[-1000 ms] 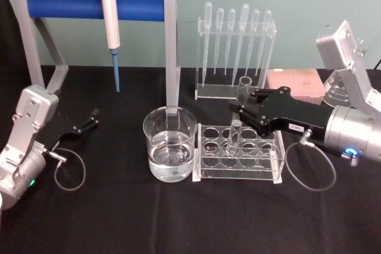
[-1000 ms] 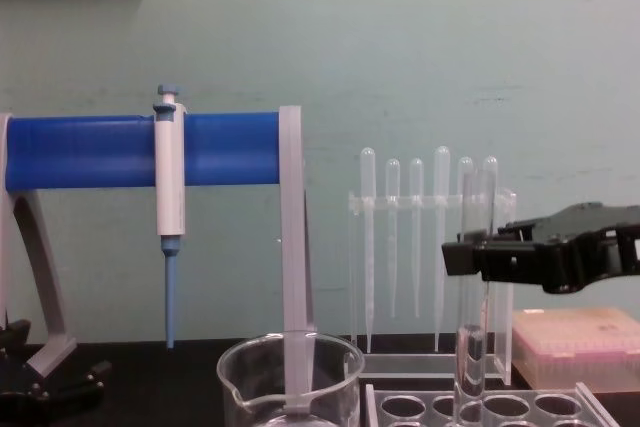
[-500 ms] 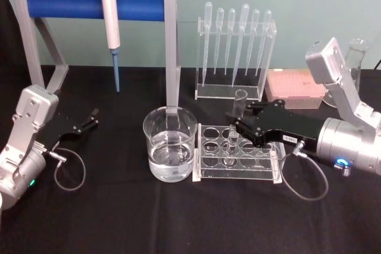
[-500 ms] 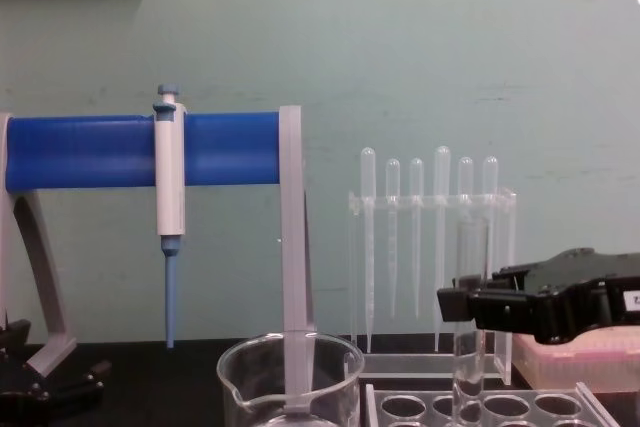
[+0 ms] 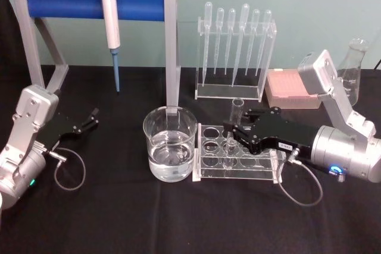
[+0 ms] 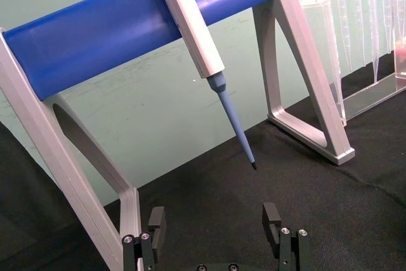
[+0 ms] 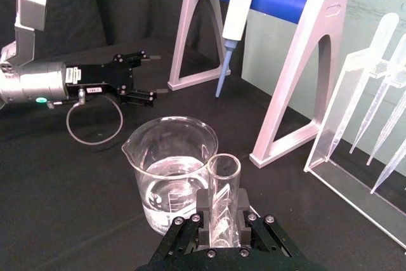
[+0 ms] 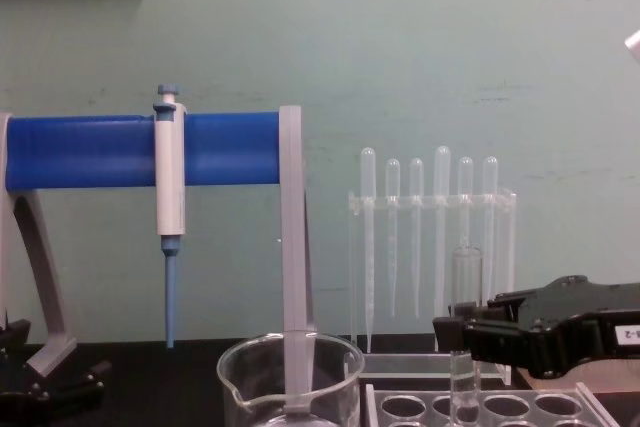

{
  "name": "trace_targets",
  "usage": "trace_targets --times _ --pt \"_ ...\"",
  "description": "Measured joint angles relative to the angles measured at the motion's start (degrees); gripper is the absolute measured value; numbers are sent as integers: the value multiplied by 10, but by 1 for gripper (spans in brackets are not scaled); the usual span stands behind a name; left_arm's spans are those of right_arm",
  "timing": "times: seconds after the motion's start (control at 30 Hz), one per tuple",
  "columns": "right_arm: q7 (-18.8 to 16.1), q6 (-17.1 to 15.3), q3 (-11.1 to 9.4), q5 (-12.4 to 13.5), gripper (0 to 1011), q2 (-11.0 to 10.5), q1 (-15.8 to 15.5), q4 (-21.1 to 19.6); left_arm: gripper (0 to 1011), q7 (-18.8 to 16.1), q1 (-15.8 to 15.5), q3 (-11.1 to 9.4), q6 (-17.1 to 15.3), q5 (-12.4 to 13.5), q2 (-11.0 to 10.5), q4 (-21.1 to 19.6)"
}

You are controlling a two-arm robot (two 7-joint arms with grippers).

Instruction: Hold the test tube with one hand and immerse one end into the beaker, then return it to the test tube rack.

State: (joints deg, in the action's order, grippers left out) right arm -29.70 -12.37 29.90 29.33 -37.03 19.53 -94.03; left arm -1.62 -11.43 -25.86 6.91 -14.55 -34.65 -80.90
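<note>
Glass test tube (image 5: pixel 233 124) upright between right jaws

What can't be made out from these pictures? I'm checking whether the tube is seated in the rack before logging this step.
- Test tube bottom: in the head view, glare and the clear rack blur where it ends; the chest view's lower edge cuts it off.
- Right gripper fingertips: in the right wrist view, clearly visible as they clamp the tube.
- Beaker water level: below the chest view's edge.
- Left gripper: idle, open.
</note>
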Motion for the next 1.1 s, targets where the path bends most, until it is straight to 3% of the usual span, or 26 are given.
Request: trace_targets --times 0.4,0.87,1.1 --pt "0 1 0 -1 243 0 0 0 1000 0 0 0 0 0 0 0" --pt "0 -1 -1 1 648 -1 0 -2 1000 0 0 0 0 0 0 0" --pt "-9 40 -21 5 874 0 -15 -31 1000 0 0 0 0 0 0 0"
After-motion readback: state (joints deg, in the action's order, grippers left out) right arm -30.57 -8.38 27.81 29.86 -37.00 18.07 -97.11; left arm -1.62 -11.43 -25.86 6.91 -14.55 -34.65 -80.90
